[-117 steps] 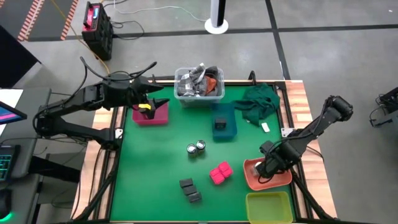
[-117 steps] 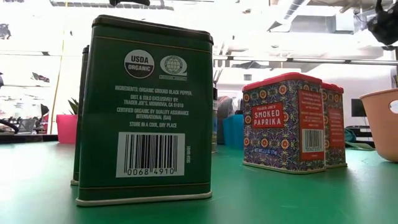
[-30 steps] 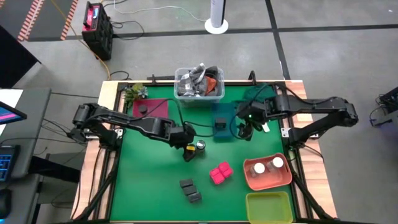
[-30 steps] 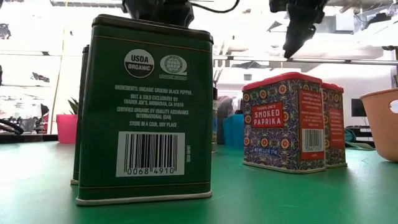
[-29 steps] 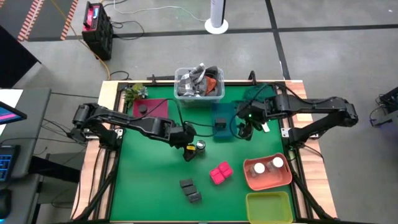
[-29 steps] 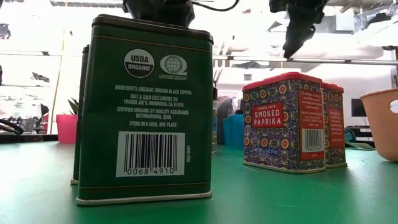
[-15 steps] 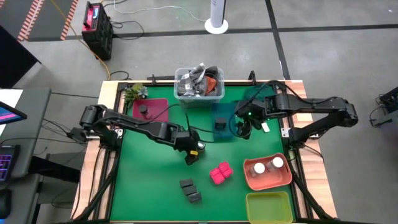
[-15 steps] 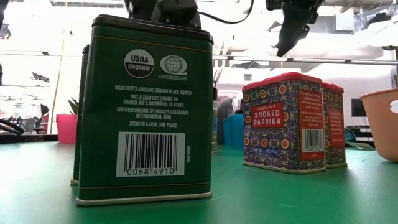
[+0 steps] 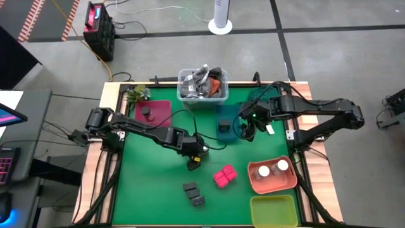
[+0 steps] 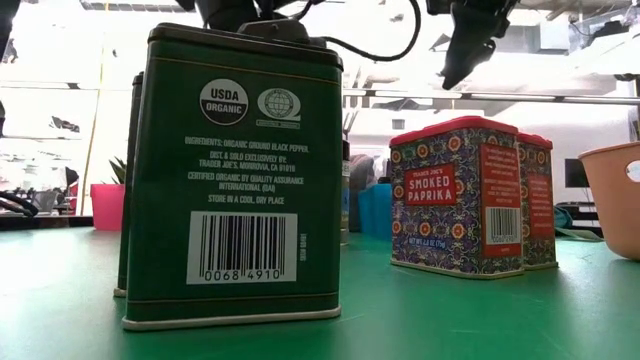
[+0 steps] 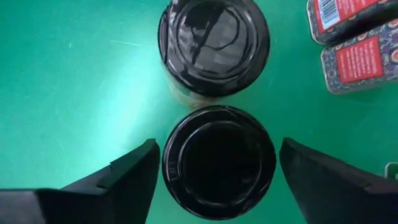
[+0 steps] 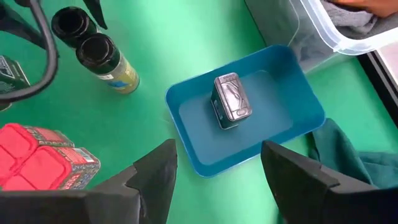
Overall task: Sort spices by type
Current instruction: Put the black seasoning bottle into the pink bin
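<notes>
Left gripper [image 11: 214,171]: jaws spread wide, one finger on either side of a dark round jar [image 11: 219,160] on the green table [image 11: 68,93], not gripping it. A second dark jar [image 11: 213,45] touches the first, just beyond it. Seen from above, this gripper [image 9: 194,155] sits at mid-table, covering both jars.

Right gripper [image 12: 214,168]: jaws released, holding nothing, hovering above the blue tray [image 12: 292,112]. From above, it [image 9: 247,130] hangs at that tray's [image 9: 233,113] right edge.

Containers:
- Blue tray: one dark grey rectangular box [image 12: 229,101], upright.
- Maroon tray [image 9: 159,109], far left: one dark round jar [image 9: 145,113].
- Orange tray [image 9: 262,183], right: two white-capped round jars [image 9: 272,168].
- Yellow-green tray [image 9: 273,210], near right corner: nothing seen in it.
- Clear bin [image 9: 202,85], far edge: mixed clutter.

Loose on the table:
- Two bright pink blocks [image 9: 223,176], paprika tins, touching each other, near the left gripper.
- Three dark grey boxes [image 9: 193,194], pepper tins, close together, toward the near edge.

Surroundings: dark green cloth [image 9: 266,101] at the far right corner; small plant [image 9: 135,95] beside the maroon tray.
</notes>
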Robot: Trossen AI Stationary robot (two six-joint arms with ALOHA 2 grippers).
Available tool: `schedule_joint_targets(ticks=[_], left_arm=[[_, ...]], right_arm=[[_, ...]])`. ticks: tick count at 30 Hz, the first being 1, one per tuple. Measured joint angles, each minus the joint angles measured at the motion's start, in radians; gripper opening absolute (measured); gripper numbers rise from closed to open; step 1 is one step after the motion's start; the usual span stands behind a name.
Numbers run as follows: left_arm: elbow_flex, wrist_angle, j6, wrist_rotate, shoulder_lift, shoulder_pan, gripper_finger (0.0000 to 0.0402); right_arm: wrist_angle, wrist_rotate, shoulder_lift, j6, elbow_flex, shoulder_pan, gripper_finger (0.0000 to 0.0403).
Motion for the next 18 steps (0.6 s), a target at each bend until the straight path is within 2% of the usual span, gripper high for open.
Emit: schedule_joint_targets(ticks=[10,18], left_arm=[[-0.001,0.009,0.050,0.049,0.000,0.024,0.0198],[-0.001,-0.075,0.075,0.122,-0.020,0.065,0.0197]], right_arm=[[0.021,0.000,0.000,0.025,0.000,0.001,0.0260],[0.020,0.000,0.000,0.112,0.000,0.007,0.0260]])
